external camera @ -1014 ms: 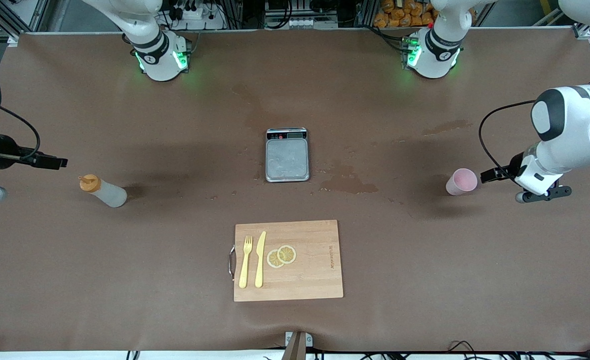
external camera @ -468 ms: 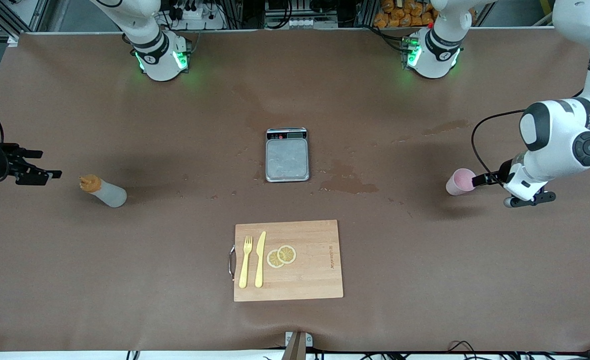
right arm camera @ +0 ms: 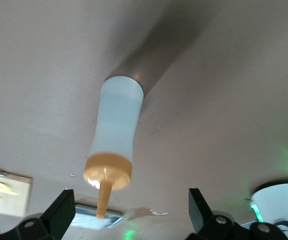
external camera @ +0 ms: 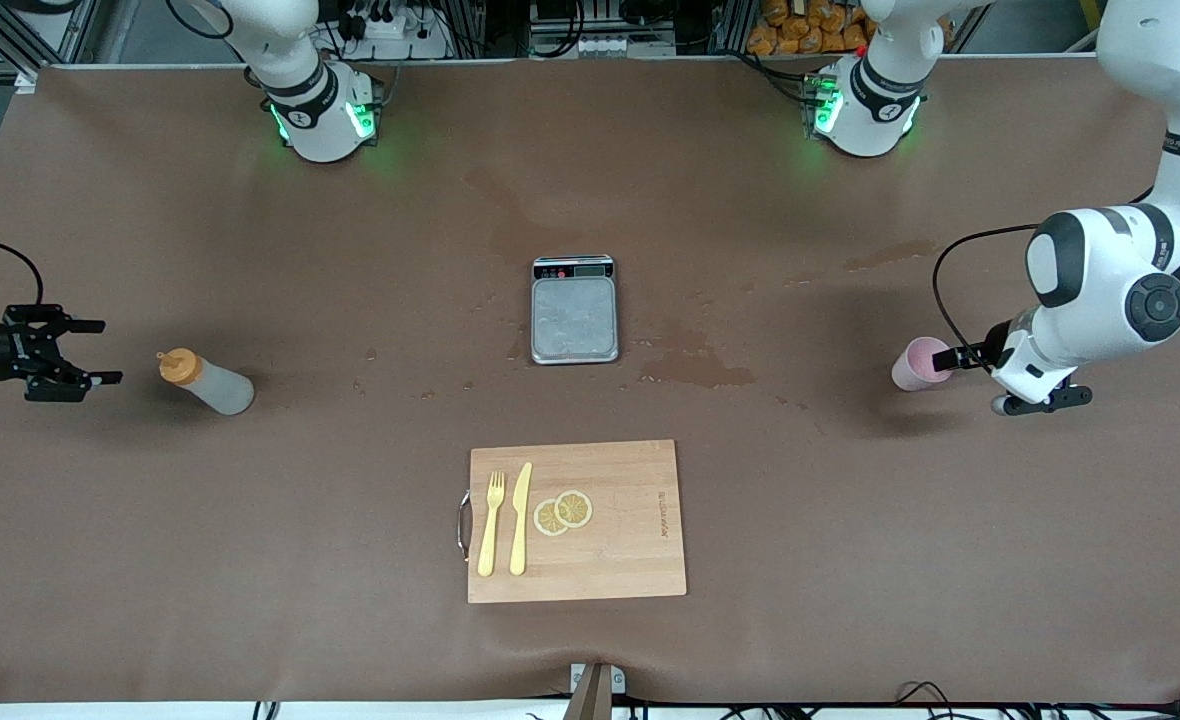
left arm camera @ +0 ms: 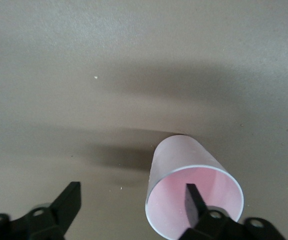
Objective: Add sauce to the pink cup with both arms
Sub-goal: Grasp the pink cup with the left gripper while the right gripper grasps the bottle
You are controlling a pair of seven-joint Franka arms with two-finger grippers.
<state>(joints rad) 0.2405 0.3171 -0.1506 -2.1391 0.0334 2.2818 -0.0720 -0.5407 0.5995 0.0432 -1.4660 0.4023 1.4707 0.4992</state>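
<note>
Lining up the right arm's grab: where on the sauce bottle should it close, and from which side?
Grip the sauce bottle on its straight whitish body below the orange cap, coming level from the right arm's end of the table, where the open right gripper waits. It stands upright; the nozzle is too thin.

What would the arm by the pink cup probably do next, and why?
Probably close the left tool on the pink cup: one finger already sits inside the rim and the other outside, not yet pinching the wall.

Front view high up, facing the robots' bases across the whole table (external camera: pixel 850 560); wrist views way closer, sharing pink cup (left arm camera: pixel 194 192) and sauce (right arm camera: pixel 114 135).
</note>
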